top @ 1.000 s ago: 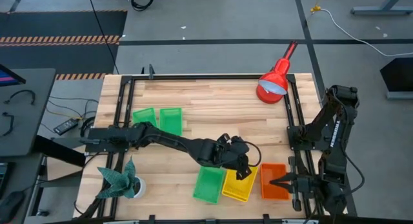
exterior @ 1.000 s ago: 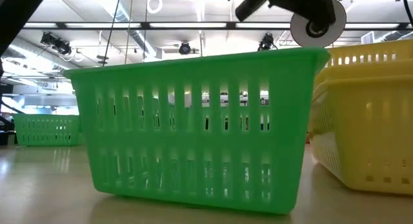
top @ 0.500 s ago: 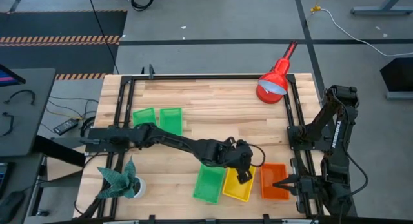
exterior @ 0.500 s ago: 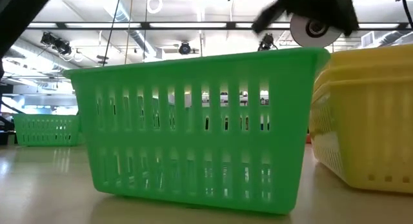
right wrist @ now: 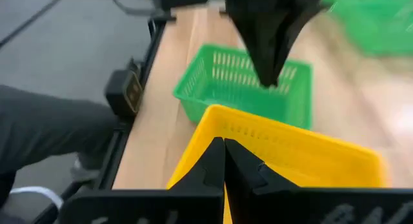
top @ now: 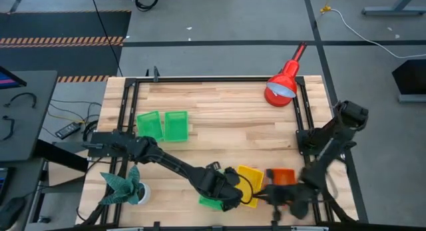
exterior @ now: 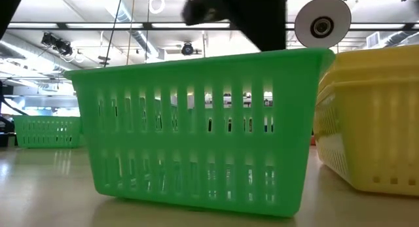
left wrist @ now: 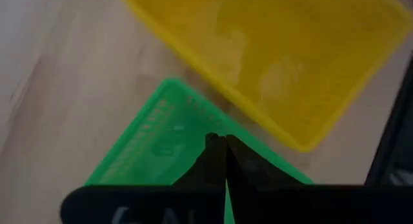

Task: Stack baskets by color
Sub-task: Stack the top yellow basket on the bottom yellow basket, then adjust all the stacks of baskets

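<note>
You had the wooden table (top: pixel 219 118) in front of you, with the red lamp (top: pixel 283 83) at its far right corner and a small plant (top: pixel 124 183) at the near left edge. Your left arm reached across the near side, and the left gripper (top: pixel 228 194) hung over the near green basket (top: pixel 212 202) — its fingers (left wrist: pixel 219 161) were pressed together with nothing between them, their tips just above that basket's rim. Just beside the green one lay the yellow basket (top: pixel 249 184), and the low view showed a second yellow rim nested in it. The orange basket (top: pixel 283 176) sat on the yellow one's other side, close to it. Your right gripper (top: pixel 276 194) was low at the near edge beside the orange and yellow baskets, its fingers (right wrist: pixel 222 169) likewise closed and empty, pointing across the yellow basket toward the green. Two more green baskets (top: pixel 164 124) stood side by side at the left, well apart from the rest.
</note>
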`<state>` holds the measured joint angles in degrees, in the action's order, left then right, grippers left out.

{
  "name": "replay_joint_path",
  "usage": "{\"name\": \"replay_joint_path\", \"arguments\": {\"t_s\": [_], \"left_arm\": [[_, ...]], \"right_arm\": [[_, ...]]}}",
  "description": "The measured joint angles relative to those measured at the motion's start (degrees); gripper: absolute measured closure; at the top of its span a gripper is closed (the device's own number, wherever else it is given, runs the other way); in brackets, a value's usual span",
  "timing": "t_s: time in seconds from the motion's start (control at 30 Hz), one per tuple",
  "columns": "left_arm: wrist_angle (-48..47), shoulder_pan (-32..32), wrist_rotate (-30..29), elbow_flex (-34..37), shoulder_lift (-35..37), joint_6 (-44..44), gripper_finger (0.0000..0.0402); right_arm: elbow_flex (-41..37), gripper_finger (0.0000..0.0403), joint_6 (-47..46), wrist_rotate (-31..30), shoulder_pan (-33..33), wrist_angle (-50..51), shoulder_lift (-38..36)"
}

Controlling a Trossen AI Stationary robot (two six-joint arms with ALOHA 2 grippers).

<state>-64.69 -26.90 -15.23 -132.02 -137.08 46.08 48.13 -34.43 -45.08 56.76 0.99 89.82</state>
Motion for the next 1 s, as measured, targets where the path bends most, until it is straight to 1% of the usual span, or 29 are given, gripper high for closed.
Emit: {"name": "replay_joint_path", "arguments": {"t_s": [0.1,0.2,0.27,0.33,0.43,0.53,0.63,0.73,0.83,0.9,1.0], "left_arm": [[-3.32,-0.05,-1.07,0.33,0.04,6.21,0.0395],[-10.58,-0.37,-5.68,0.47,0.77,11.2,0.0396],[-15.25,-0.79,-8.18,0.44,2.13,14.31,0.0397],[-20.05,-0.97,-8.63,0.33,3.07,17.94,0.0397],[-25.31,-1.45,-8.41,0.4,3.31,22.55,0.0396],[-25.15,-1.88,-7.97,0.95,4.27,23.77,0.0398],[-25.33,-2.27,-7.75,1.2,4.8,25.33,0.0398],[-25.27,-2.71,-7.43,1.34,4.89,26.22,0.0398],[-25.33,-3.05,-6.29,1.32,5.09,27.23,0.0398],[-25.3,-3.48,-5.56,1.32,5.07,28.61,0.0398],[-25.33,-4.24,-4.14,1.32,5.07,31.1,0.0398]], "right_arm": [[2.43,0.04,0.17,9.98,-7.19,0.45,3.01],[3.64,0.04,-0.7,20.66,-12.43,2.75,5.2],[3.64,0.04,-1.18,26.62,-14.39,5.13,6.27],[3.64,0.04,-1.08,30.59,-15.36,8.38,6.84],[3.64,0.04,-0.92,33.95,-15.57,13.17,6.48],[3.62,0.0401,-1.58,35.97,-14.8,18.14,4.86],[3.64,0.0401,-2.39,36.15,-13.68,21.86,2.91],[3.64,0.0401,-2.47,36.28,-12.51,22.68,1.22],[3.64,0.04,-2.45,35.83,-11.65,21.17,-0.19],[3.64,0.04,-2.03,33.33,-11.14,20.21,-0.78],[3.64,0.0401,-1.73,25.89,-11.05,18.24,-0.77]]}}
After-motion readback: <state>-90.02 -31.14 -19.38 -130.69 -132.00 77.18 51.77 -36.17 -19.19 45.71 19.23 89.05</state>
